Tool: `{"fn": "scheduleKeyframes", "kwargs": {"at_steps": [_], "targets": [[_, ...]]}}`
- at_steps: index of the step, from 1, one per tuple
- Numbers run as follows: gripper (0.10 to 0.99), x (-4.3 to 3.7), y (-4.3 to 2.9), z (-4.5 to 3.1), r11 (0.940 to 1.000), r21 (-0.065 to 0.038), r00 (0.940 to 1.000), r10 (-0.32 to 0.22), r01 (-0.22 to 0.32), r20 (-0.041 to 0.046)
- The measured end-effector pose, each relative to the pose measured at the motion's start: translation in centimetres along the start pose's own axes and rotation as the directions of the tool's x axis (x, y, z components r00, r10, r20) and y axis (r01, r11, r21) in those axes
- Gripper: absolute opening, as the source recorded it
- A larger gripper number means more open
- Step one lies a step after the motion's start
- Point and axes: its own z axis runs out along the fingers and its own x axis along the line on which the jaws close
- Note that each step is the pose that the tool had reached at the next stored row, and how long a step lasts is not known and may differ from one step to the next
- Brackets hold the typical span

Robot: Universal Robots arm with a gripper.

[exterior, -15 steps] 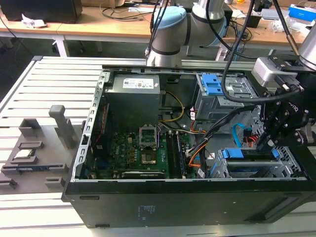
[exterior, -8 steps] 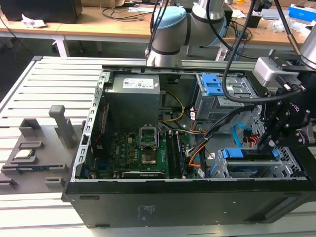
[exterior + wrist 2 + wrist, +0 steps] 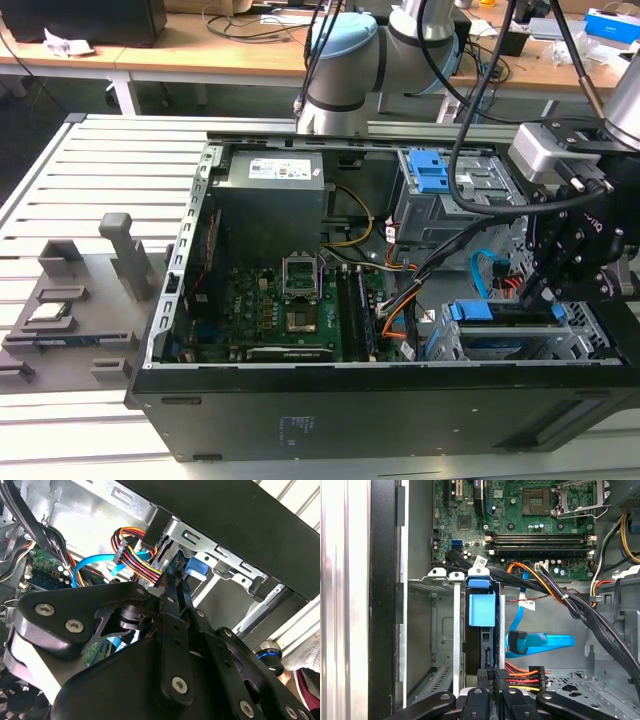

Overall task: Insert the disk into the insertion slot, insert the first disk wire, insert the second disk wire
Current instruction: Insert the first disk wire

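Bright blue plastic frames the silver-grey hard disk [image 3: 512, 320], which sits inside the low grey perforated metal drive cage [image 3: 580, 338]. The cage is at the front corner of the open black computer case [image 3: 350, 410], on the exterior view's right. In the first wrist view the disk is seen edge-on. Its blue carrier tab [image 3: 482, 609] stands at the cage mouth between two pale metal rails, and the dark edge runs from there toward the black two-fingered gripper [image 3: 493, 676].

In the exterior view the gripper [image 3: 533, 292] hangs over the right end of the disk. Its fingers are drawn close together and pinch the black plug at the end of the short red-orange wire bundle [image 3: 520, 674]. The plug lies against the disk's end, but I cannot tell whether it is fully seated. In the second wrist view the bundle [image 3: 140, 565] curves down to the closed fingertips [image 3: 172, 587], just beside the blue carrier tab [image 3: 196, 569].

The thin flat light blue cable [image 3: 545, 641] lies on the case floor just beside the cage. Its angled plug rests near the cage wall and is apart from the gripper.

Thick black-sleeved cables [image 3: 580, 605] cross above the light blue cable toward the green motherboard [image 3: 520, 510]. Behind the low cage in the exterior view stands a taller grey cage with blue latch tabs [image 3: 440, 190]. The case rests on a slatted metal table [image 3: 100, 160].
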Motion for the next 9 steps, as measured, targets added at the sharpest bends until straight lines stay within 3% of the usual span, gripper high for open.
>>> {"fn": "scheduleKeyframes", "kwargs": {"at_steps": [5, 6, 9], "targets": [[0.18, 0.0, 0.0, 0.14, 1.0, 0.0, 1.0, 0.0, 0.0, 0.0024], [0.243, 0.01, 0.0, 0.03, 1.0, 0.0, 1.0, 0.0, 0.0, 0.0005], [0.227, 0.0, 0.1, -2.29, 1.0, 0.0, 1.0, 0.0, 0.0, 0.0009]]}}
